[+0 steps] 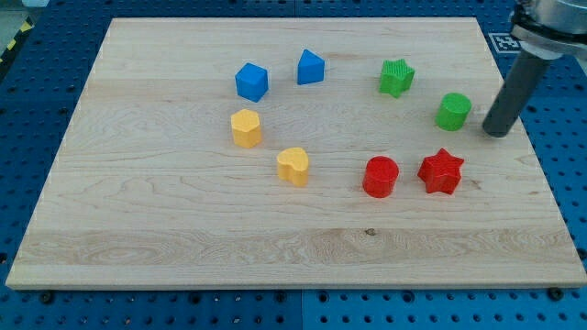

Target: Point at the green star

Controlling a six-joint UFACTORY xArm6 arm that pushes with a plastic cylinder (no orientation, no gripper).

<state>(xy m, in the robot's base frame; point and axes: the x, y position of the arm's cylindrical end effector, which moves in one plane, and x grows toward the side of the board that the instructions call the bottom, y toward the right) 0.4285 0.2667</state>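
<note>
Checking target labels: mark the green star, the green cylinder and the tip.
green star (396,77), camera view, top face
green cylinder (453,111), camera view, front side
my tip (496,132), camera view, rod's lower end

Rod: straight dark grey cylinder, matte, smooth, no visible markings. Tip blunt, flat-ended, slightly darker. Above rod: wider mount, dark housing with pale silver-white band, cut off by view's top right.
</note>
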